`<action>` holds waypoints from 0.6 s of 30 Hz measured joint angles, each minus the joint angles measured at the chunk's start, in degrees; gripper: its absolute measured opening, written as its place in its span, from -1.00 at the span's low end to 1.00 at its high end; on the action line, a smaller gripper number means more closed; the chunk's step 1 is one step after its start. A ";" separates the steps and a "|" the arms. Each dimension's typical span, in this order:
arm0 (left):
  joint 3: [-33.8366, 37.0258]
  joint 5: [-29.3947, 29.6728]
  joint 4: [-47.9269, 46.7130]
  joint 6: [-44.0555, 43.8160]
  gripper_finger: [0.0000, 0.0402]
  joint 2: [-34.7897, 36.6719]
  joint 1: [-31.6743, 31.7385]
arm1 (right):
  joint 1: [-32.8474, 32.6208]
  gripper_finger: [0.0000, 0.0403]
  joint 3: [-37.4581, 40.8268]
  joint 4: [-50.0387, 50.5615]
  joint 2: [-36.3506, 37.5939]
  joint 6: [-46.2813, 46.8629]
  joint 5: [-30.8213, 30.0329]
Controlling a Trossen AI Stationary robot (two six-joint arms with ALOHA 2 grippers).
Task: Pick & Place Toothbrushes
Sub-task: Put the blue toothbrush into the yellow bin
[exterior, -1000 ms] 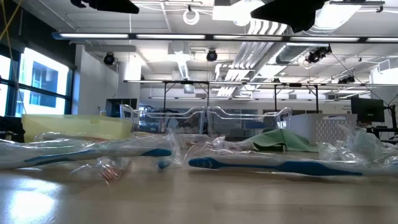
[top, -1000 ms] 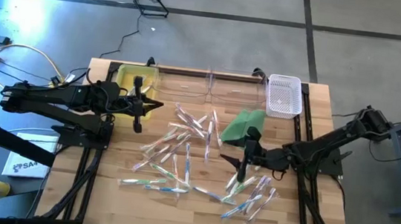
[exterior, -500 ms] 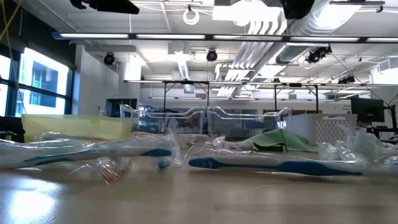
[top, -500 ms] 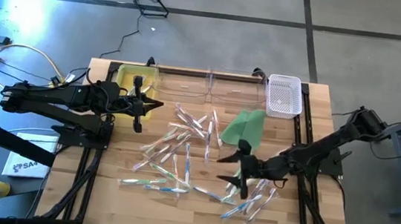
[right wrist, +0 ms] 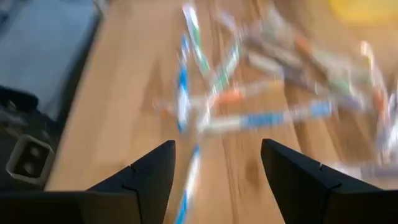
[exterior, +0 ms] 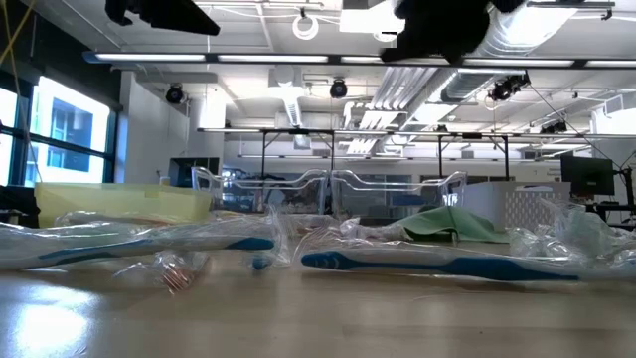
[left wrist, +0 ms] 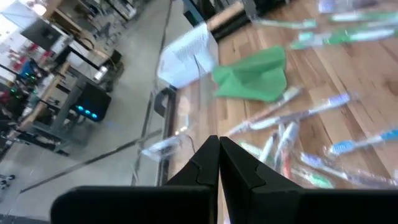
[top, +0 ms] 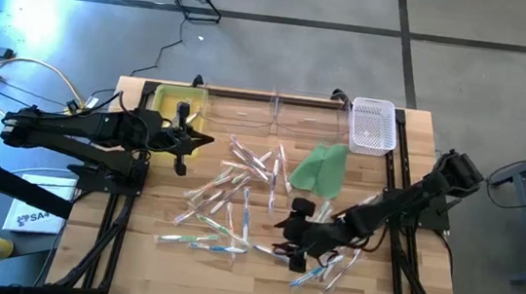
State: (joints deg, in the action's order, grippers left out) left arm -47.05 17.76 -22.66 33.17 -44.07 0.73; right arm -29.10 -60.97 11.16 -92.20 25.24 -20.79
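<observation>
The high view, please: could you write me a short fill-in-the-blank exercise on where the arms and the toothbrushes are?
1. The right tool, its fingers ____, hangs over the toothbrushes.
2. The left tool, fingers shut, waits beside the ____ bin.
3. A folded ____ cloth lies below the clear bins.
4. The white basket sits at the table's far ____ corner.

Missing words: open; yellow; green; right

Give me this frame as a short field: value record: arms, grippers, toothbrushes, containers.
left gripper: shut, empty, beside the yellow bin
right gripper: open, empty, over the near-right toothbrushes
toothbrushes: wrapped, scattered loose on the table
green cloth: lying in a raised fold, in front of the clear bins
white basket: far right corner, contents cannot tell
</observation>
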 joint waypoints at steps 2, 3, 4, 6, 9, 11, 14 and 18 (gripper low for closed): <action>0.02 0.00 -0.69 0.00 -0.96 -0.01 0.00 | -0.01 0.15 -0.48 2.42 -1.09 2.57 0.96; 0.02 0.00 -0.49 0.00 -0.96 -0.04 0.00 | 0.00 0.15 -0.47 2.80 -1.72 3.53 2.05; 0.00 0.00 -0.56 0.00 -0.96 -0.26 0.00 | 0.00 0.15 -0.48 2.78 -2.35 4.43 3.06; 0.02 0.00 -1.14 0.01 -0.96 -0.44 0.00 | -0.02 0.15 -0.46 2.73 -3.92 5.47 4.33; 0.02 0.00 -0.98 0.01 -0.96 -0.41 -0.01 | -0.03 0.15 -0.46 2.28 -6.47 5.65 5.44; 0.02 -0.01 -1.03 0.01 -0.96 -0.45 0.00 | -0.02 0.15 -0.46 1.69 -8.21 6.60 6.93; 0.02 -0.04 -1.17 0.01 -0.96 -0.45 0.00 | 0.00 0.15 -0.46 1.16 -10.54 8.10 8.17; 0.02 -0.04 -1.80 0.02 -0.96 -0.47 0.00 | -0.15 0.15 -0.46 0.40 -12.92 8.86 9.43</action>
State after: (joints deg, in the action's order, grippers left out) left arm -47.03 17.72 -24.45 33.19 -44.53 0.73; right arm -29.26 -61.43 11.56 -105.12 34.10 -11.36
